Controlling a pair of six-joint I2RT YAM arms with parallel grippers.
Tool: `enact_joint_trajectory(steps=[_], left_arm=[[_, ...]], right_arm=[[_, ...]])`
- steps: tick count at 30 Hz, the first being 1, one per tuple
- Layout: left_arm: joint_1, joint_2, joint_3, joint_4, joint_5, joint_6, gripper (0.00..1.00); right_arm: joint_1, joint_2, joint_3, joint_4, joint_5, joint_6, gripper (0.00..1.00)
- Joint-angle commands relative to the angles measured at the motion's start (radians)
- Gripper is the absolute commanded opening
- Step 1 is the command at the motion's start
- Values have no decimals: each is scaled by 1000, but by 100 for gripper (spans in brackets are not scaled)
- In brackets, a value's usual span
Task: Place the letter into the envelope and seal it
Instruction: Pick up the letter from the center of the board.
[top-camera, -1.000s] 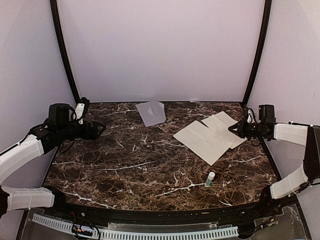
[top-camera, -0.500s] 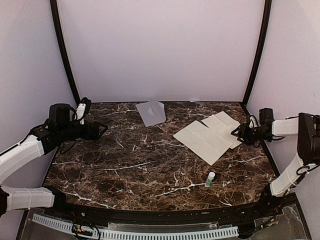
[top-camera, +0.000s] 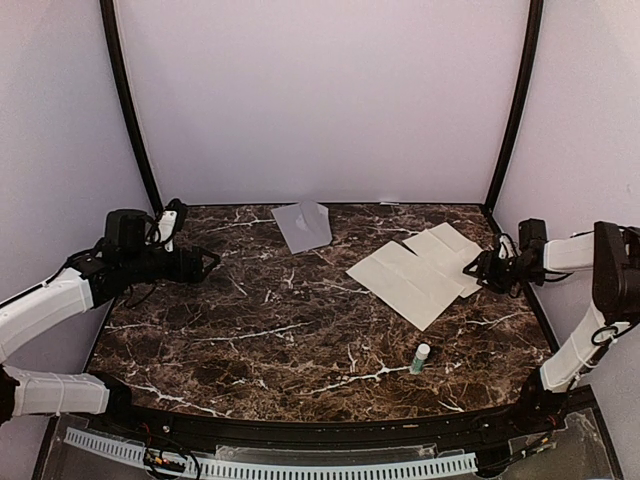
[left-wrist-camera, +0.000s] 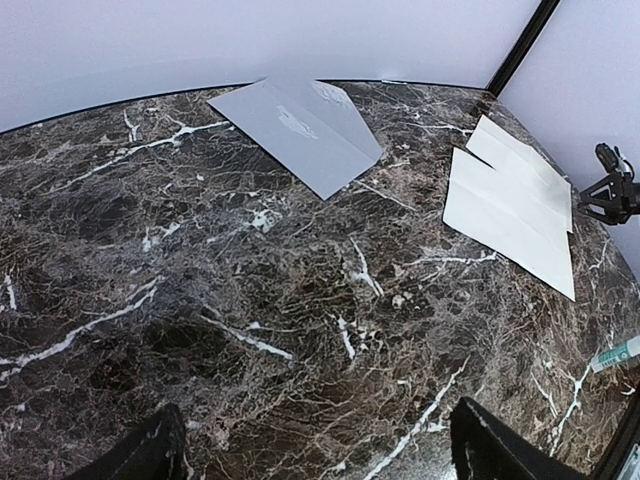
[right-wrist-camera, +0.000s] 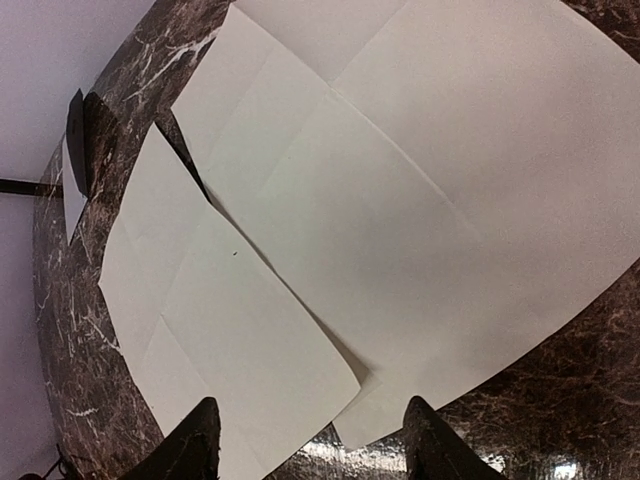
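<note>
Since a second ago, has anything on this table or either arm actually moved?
The right gripper opened its jaws at the letter's right edge and dipped slightly nearer, its arm bending back. The left gripper crept a little rightward. Letter, envelope and small tube lay unmoved.

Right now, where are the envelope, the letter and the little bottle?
envelope (top-camera: 302, 226): top camera view, middle of its grey face.
letter (top-camera: 405, 282): top camera view, centre of the nearer cream sheet.
bottle (top-camera: 421, 358): top camera view, middle of its body.
</note>
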Motion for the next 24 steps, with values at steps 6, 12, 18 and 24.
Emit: enact_joint_trajectory(steps=[6,12,18,24], left_arm=[[-75,53,21,58,-6,-81,89],[-191,123,62,123,-48,-176,89],[-294,230,99,228,-79,-278,88],[-379,397,199,291,-119,-348,79]], right_arm=[[-4,7,52,-58,19,-74,57],[-4,41,36,-17,10,-64,57],[-4,118,46,17,-17,-74,51],[-1,174,33,52,-79,-89,38]])
